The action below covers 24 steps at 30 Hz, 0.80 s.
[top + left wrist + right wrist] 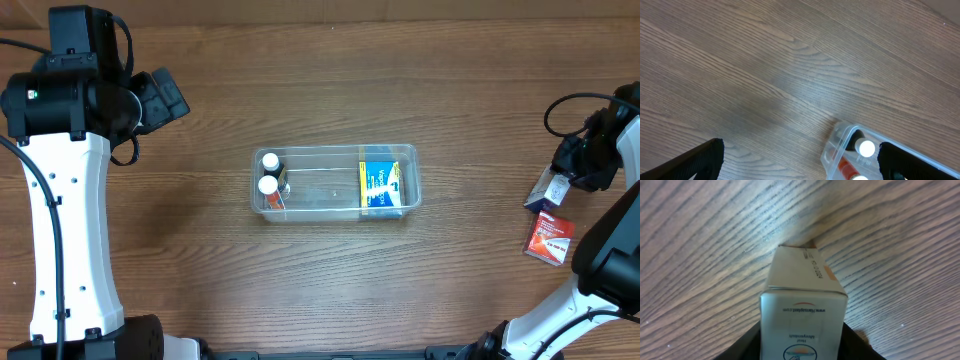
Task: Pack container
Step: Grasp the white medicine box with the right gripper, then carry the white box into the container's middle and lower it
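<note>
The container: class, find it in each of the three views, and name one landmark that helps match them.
Overhead: the container lies at the middle of the table.
Left wrist: its rounded corner shows at the bottom right.
Right wrist: not in view.
Shared landmark: the white-capped bottles inside it, seen overhead and from the left wrist.

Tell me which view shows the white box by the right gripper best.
The right wrist view: the white box is close and large, its print visible. Overhead shows most of it, but small, near the right edge; the left wrist view shows none.
</note>
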### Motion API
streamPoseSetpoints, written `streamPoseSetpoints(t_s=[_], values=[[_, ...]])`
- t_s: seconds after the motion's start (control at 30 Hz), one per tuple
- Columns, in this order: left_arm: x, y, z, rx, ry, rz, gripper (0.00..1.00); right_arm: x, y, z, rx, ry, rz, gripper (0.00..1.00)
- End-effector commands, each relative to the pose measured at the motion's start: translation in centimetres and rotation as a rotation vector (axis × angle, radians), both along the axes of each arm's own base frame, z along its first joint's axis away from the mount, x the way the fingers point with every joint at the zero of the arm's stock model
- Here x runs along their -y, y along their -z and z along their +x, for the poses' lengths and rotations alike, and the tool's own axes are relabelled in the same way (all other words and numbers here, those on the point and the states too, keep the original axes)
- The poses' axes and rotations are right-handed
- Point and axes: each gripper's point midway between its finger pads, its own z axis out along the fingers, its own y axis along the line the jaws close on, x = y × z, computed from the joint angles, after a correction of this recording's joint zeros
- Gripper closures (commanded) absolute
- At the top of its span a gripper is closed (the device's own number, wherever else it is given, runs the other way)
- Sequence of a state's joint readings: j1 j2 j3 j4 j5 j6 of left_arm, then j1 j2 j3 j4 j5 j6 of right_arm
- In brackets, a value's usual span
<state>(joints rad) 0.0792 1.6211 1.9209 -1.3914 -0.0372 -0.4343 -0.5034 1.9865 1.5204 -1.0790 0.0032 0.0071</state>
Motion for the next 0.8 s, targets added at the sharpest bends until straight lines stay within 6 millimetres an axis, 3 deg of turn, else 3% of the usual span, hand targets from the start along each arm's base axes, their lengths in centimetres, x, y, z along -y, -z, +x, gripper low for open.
streamPoseSetpoints(t_s=[0.0, 0.27, 0.37, 0.6, 0.77], values=[[0.1, -1.1, 0.0, 0.033, 0.020, 0.008, 0.00, -0.3, -0.4, -0.3, 0.011, 0.020, 0.003, 0.60], [0.1, -1.1, 0.0, 0.033, 0.020, 0.008, 0.00, -1.0, -0.8, 0.5, 0.052, 0.017, 0.052, 0.76], [0.1, -1.1, 0.0, 0.033, 0.020, 0.008, 0.00, -1.2, -1.8, 1.1, 0.081, 0.014, 0.063, 0.78], [0.1, -1.1, 0.0, 0.033, 0.020, 0.008, 0.00, -1.1, -6.4, 2.0, 0.188, -0.002, 0.006, 0.78], [0.1, -1.1, 0.0, 0.033, 0.020, 0.008, 0.00, -2.5, -9.8, 1.9, 0.234, -0.032, -0.011, 0.78]])
